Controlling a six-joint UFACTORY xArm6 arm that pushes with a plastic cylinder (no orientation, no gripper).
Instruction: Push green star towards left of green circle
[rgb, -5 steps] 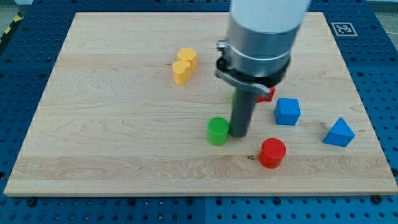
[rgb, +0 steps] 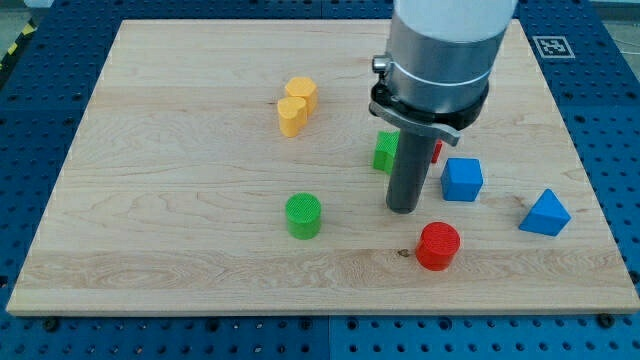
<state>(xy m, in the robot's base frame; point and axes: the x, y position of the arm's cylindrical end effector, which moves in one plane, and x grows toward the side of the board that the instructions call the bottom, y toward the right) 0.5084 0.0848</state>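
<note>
So my tip (rgb: 403, 209) is sitting on the board right now, roughly mid-right, with nothing touching it. No claw on this rig at all, just the plain rod, so there's nothing to open or close.

The green star (rgb: 385, 151) is peeking out just behind the rod, toward the view's top and a hair to the left of the tip. It's half hidden by the rod, so I can't really make out its outline. The green circle (rgb: 303, 216) is sitting well off to the view's left of the tip, slightly lower.

The thing this all hinges on: the star is lying up and to the right of the circle, and it needs to be ending up on the circle's left. The tip is currently below the star, which looks like the wrong side for a leftward shove. I'm guessing it needs to be getting round to the star's right side first, then pushing left across the top of the circle so it isn't knocking the circle along.

A red block (rgb: 436, 151) is sitting right beside the star on the right, so that gap is looking tight.
</note>
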